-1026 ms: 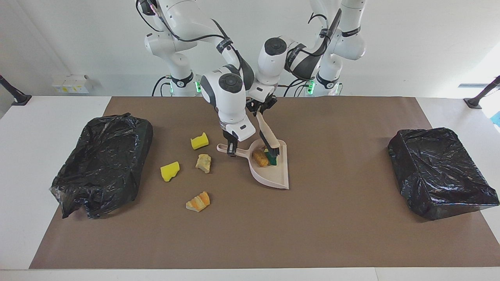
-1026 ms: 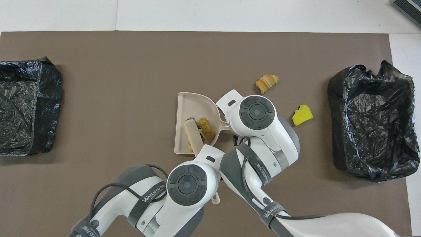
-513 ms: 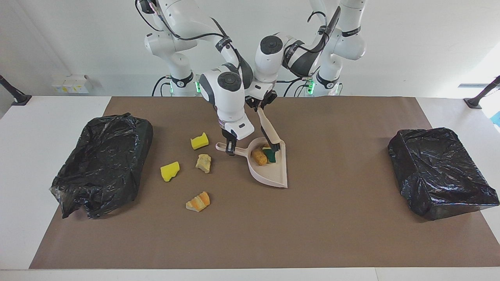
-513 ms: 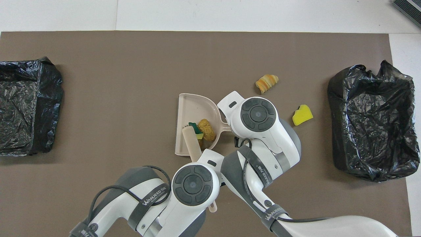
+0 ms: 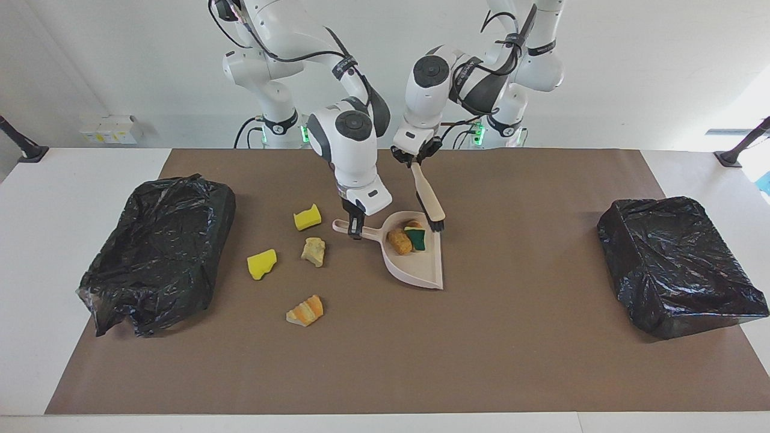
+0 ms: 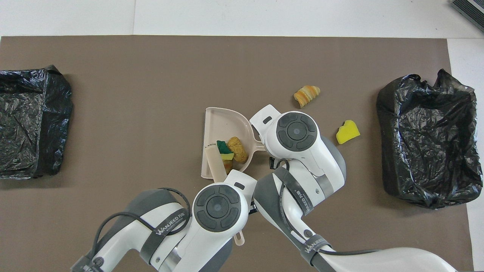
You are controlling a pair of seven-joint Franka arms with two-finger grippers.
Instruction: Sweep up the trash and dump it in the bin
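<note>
Lifted off the trash [image 5: 406,239], left fingers [image 5: 415,160] clamp the brush [image 5: 428,201]; right fingers [image 5: 355,227] clamp the dustpan [image 5: 421,270].

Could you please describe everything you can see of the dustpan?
The dustpan is a pale beige, plastic-looking scoop with a raised curved back wall, a straight open lip and a slim looped handle. It lies flat on the brown mat mid-table. The right gripper is shut on the handle. Inside sit a brown oval lump, a green-and-yellow sponge piece and another small scrap.

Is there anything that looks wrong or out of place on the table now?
Four scraps lie loose on the mat, toward the right arm's end beside the dustpan: two yellow chunks, a beige lump, an orange-striped wedge.
</note>
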